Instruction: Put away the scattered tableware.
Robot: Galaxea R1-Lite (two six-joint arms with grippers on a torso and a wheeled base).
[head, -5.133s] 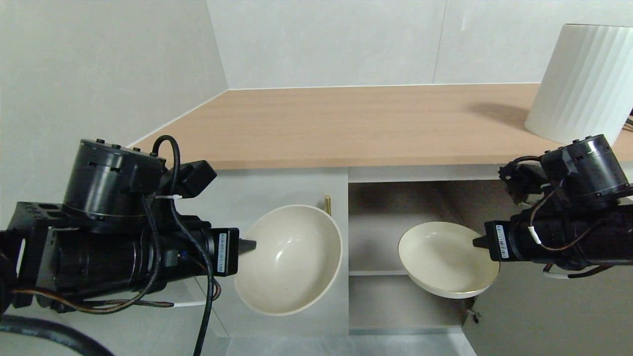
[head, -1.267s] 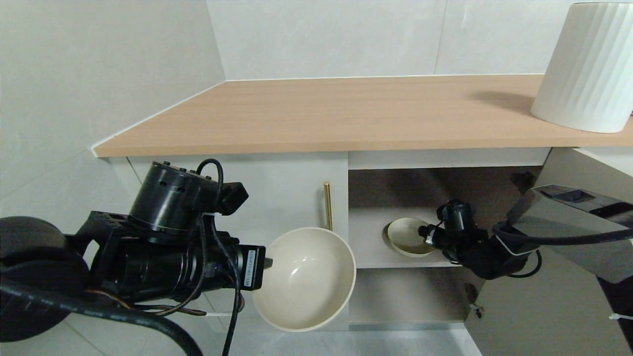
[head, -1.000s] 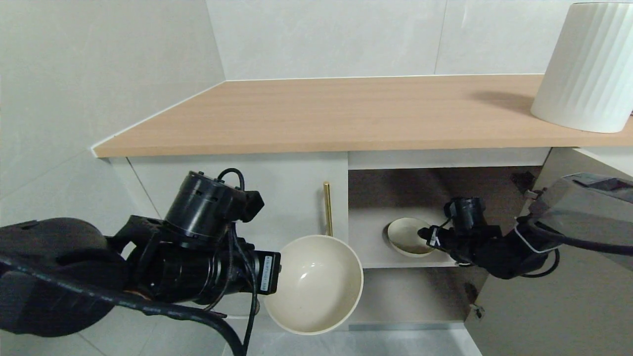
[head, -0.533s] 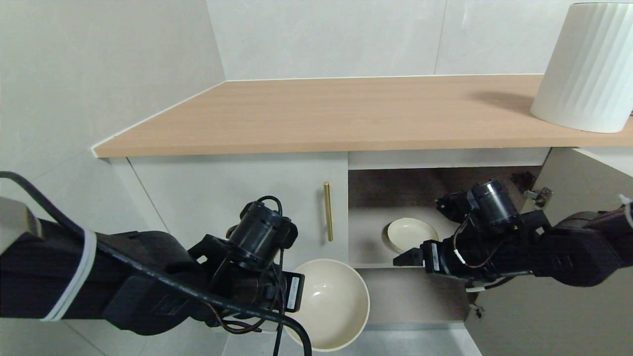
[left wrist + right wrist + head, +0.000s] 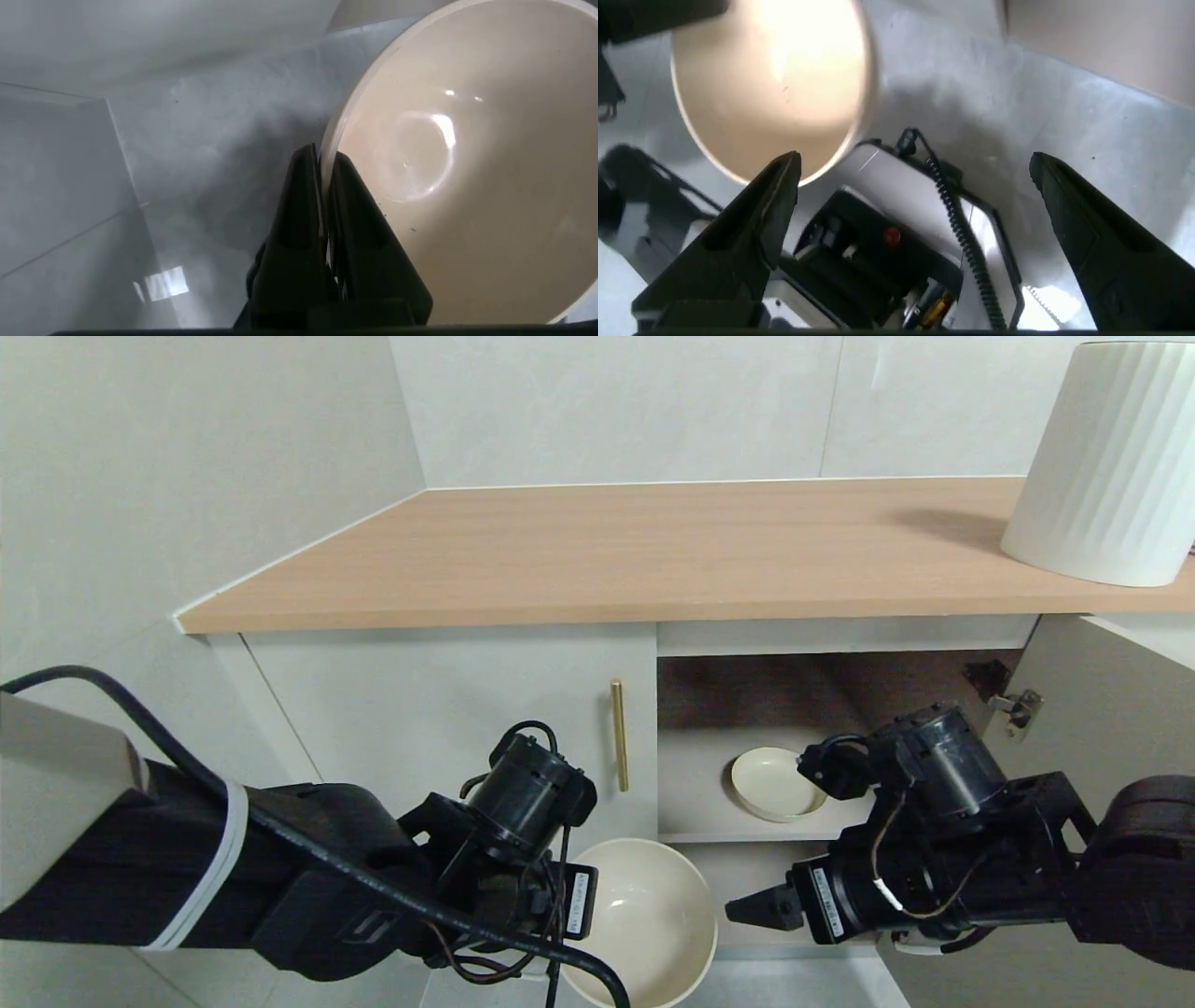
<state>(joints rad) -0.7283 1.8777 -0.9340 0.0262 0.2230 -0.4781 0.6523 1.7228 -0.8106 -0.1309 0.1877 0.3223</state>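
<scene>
A large cream bowl [image 5: 644,924] hangs low in front of the cabinet, held by its rim in my left gripper [image 5: 583,905]. In the left wrist view the fingers [image 5: 304,191] are shut on the rim of that bowl [image 5: 467,168]. A smaller shallow cream bowl [image 5: 775,784] rests on the shelf inside the open right compartment. My right gripper [image 5: 747,907] is outside the cabinet, below the shelf and to the right of the large bowl. In the right wrist view this gripper [image 5: 913,163] stands open and holds nothing, with the large bowl [image 5: 775,75] beyond it.
A wooden countertop [image 5: 653,551] runs above the cabinet, with a white ribbed cylinder [image 5: 1102,467] at its right end. The left door [image 5: 448,709] is closed and has a brass handle [image 5: 617,733]. The right door [image 5: 1111,709] stands swung open.
My right gripper let go of the shallow bowl on the shelf, drew out of the cabinet and dropped lower. The left arm moved down and to the right with the large bowl.
</scene>
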